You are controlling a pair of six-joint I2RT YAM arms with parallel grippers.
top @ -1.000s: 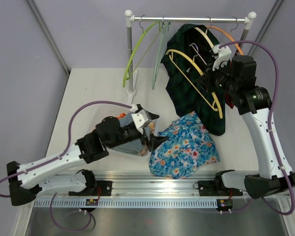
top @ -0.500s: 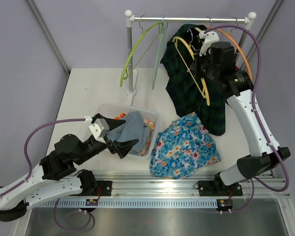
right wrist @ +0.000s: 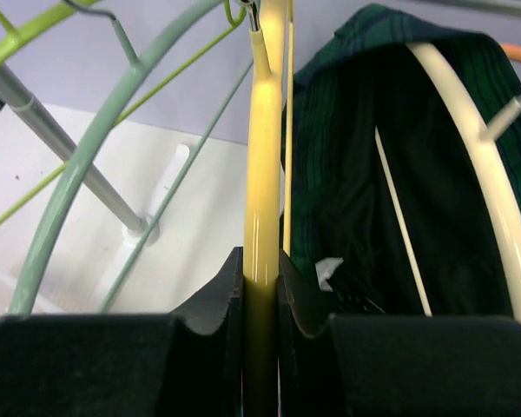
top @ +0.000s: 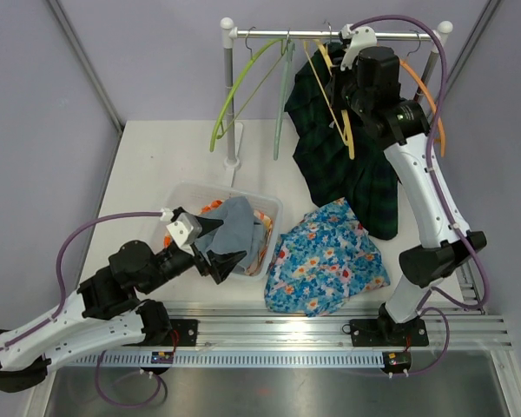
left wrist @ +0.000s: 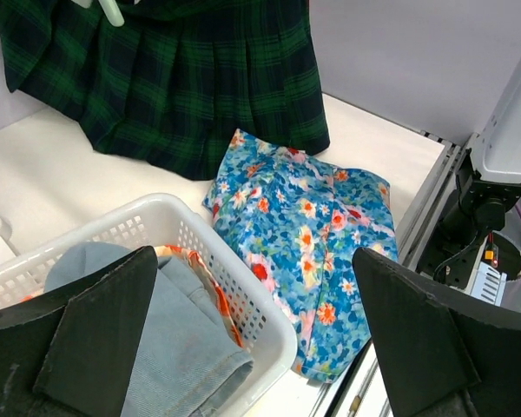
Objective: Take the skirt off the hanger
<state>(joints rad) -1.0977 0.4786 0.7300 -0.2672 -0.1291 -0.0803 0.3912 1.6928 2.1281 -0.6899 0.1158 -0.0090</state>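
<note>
White desk [top: 148,165], clothes rack [top: 269,35] standing at its far edge. Dark green plaid skirt [top: 330,169] hangs from the rack's right half on a cream hanger [right wrist: 478,156], hem down on the desk. Floral skirt [top: 326,261], blue, is off any hanger: crumpled flat on the desk by the near edge, just right of the basket [top: 184,193] and touching the plaid hem. Basket is white mesh, near-left of centre, holding a grey-blue garment [top: 234,221] over something orange. Lime hanger [top: 234,95] and mint hanger [top: 282,95] hang bare on the rail's left half, orange hanger [top: 421,87] at the right end. Yellow hanger [right wrist: 262,174] is bare, top end up at the rail (can't tell if its hook is on). Right gripper [right wrist: 260,269] is pinched narrow on the yellow hanger's arm, fingers either side. Left gripper [top: 219,243] is spread fully wide over the basket, holding nothing.
</note>
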